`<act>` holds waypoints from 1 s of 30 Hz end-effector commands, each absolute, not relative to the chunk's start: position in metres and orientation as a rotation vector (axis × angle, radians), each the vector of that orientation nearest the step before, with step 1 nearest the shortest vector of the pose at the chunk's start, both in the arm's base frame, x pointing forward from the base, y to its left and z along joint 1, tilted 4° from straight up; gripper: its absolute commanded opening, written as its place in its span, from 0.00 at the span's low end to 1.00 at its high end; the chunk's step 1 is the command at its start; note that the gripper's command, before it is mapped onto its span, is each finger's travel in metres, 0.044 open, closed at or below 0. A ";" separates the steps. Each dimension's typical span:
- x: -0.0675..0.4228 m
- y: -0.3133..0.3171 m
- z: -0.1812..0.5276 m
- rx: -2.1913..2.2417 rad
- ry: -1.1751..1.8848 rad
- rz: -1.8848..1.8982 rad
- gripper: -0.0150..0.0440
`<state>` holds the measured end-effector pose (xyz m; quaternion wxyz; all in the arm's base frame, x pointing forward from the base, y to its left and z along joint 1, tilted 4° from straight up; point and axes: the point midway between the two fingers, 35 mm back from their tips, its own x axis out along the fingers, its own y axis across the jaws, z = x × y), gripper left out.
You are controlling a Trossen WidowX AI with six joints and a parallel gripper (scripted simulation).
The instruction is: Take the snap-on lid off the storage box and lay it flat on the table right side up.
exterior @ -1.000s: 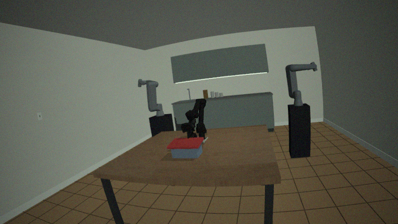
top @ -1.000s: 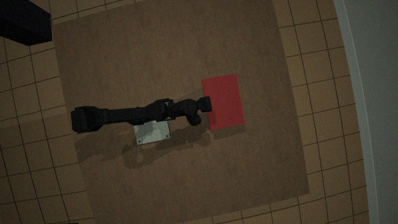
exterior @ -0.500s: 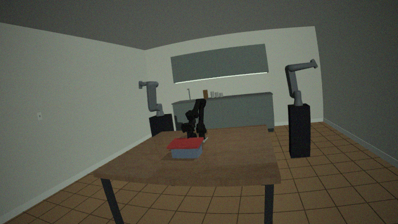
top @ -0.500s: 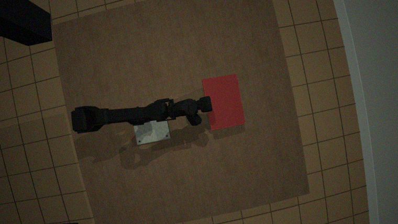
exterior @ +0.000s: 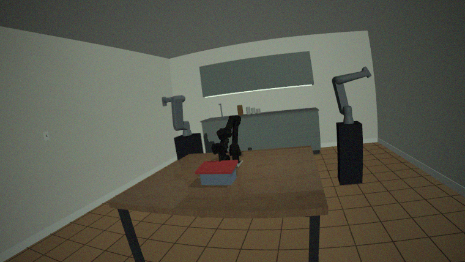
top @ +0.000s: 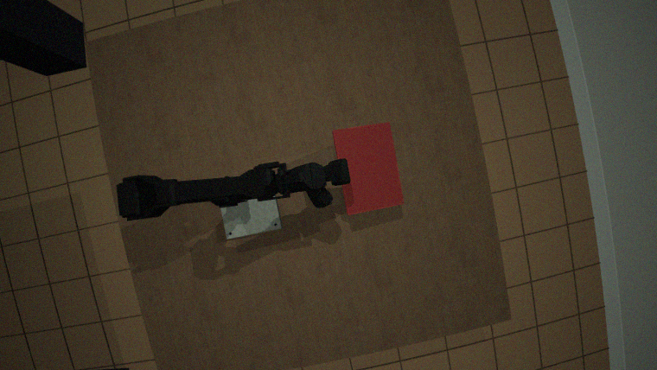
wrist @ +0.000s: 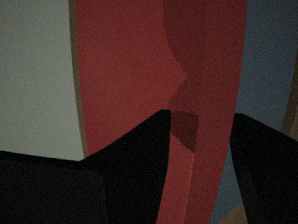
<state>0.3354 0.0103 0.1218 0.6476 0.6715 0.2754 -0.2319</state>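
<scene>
The red lid (top: 374, 165) (exterior: 215, 166) (wrist: 120, 63) lies over the blue-grey storage box (exterior: 217, 179) (wrist: 266, 56) near the middle of the table. From above, the lid hides the box. My gripper (top: 345, 172) (exterior: 225, 158) (wrist: 200, 121) is at the lid's edge on the arm's side and is shut on the lid's rim. In the wrist view the rim runs between the two dark fingers. In the side view that edge of the lid looks a little raised off the box.
The arm's grey base plate (top: 251, 220) is bolted to the wooden table (top: 276, 298) (exterior: 276, 188). Two grey arms stand on black pedestals (exterior: 349, 152) (exterior: 188, 145) beyond the table, and a counter (exterior: 279, 128) runs along the back wall.
</scene>
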 end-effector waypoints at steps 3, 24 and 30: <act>0.339 0.009 0.135 1.531 0.611 -0.519 0.25; 0.347 0.008 0.162 1.531 0.611 -0.519 0.25; 0.351 0.008 0.170 1.531 0.611 -0.519 0.25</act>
